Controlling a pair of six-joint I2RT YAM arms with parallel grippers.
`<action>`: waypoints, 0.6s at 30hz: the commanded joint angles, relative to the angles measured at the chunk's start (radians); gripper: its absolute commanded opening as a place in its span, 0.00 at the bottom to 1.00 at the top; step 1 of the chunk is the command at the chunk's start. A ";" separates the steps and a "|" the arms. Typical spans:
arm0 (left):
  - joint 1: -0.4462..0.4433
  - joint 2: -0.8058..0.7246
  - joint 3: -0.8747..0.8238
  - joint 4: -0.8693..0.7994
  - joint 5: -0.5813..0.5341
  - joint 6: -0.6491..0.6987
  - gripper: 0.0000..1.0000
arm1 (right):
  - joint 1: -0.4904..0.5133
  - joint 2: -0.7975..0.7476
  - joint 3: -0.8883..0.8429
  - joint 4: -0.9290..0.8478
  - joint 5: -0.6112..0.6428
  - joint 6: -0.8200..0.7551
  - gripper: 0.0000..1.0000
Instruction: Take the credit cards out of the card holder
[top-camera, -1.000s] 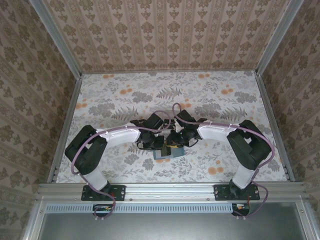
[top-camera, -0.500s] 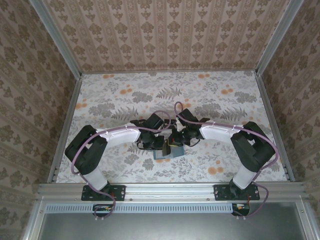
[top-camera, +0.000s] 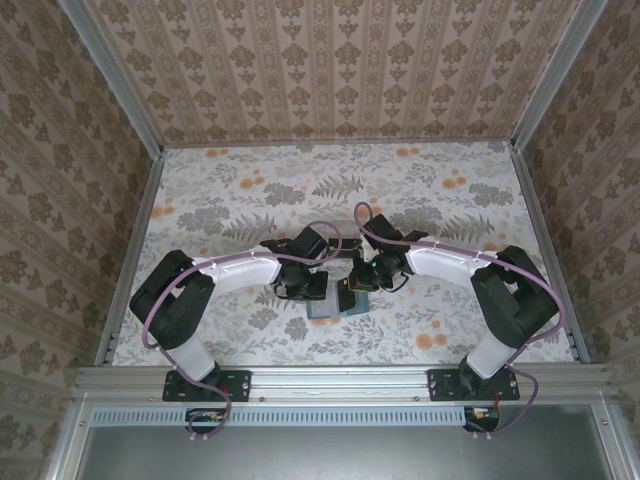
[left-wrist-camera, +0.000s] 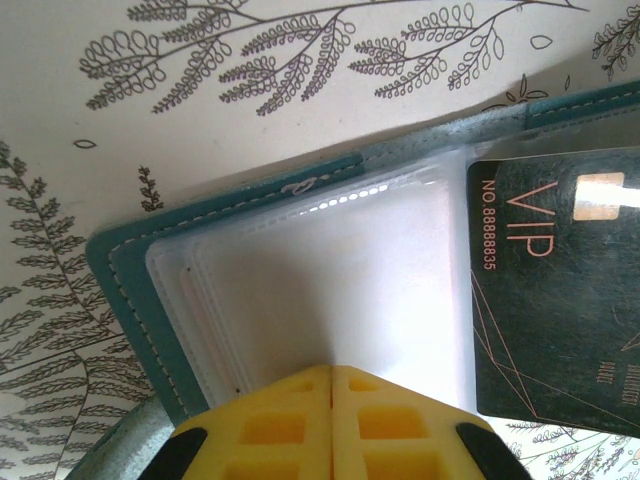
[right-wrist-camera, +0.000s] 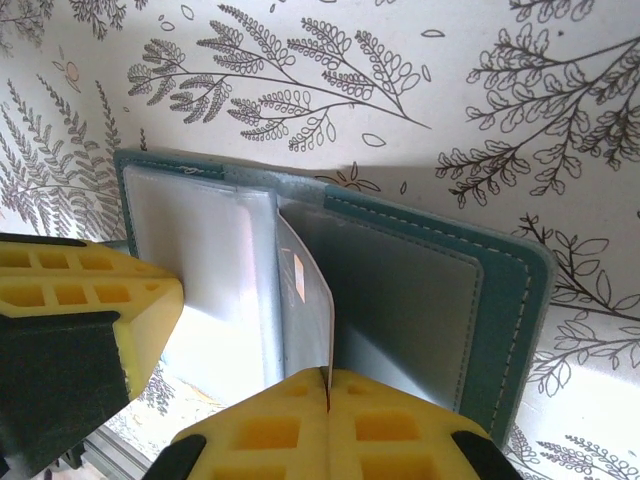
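The card holder (left-wrist-camera: 120, 270) looked like matt teal leather or imitation, with pale stitching. Its sleeves (left-wrist-camera: 330, 280) were clear, glossy plastic that caught glare. The card (left-wrist-camera: 560, 300) was dark and faintly marbled, with coppery print. The left tool (left-wrist-camera: 332, 372) and right tool (right-wrist-camera: 328, 385) were matt yellow plastic. The surface (left-wrist-camera: 250, 110) looked smooth, matt and printed.

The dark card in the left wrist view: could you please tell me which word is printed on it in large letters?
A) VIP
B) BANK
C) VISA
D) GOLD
A: the dark card carries "VIP" in pinkish letters next to a printed number, and it sits in the open teal card holder.
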 joint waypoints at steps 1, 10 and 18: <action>-0.004 0.026 -0.013 -0.075 -0.026 0.018 0.09 | -0.003 -0.003 0.011 -0.050 0.021 -0.012 0.09; -0.004 0.019 -0.003 -0.074 -0.025 0.017 0.10 | 0.006 0.015 -0.010 0.047 -0.085 0.052 0.16; -0.004 -0.016 0.007 -0.072 -0.044 0.018 0.10 | 0.013 -0.001 -0.015 0.022 -0.053 0.054 0.10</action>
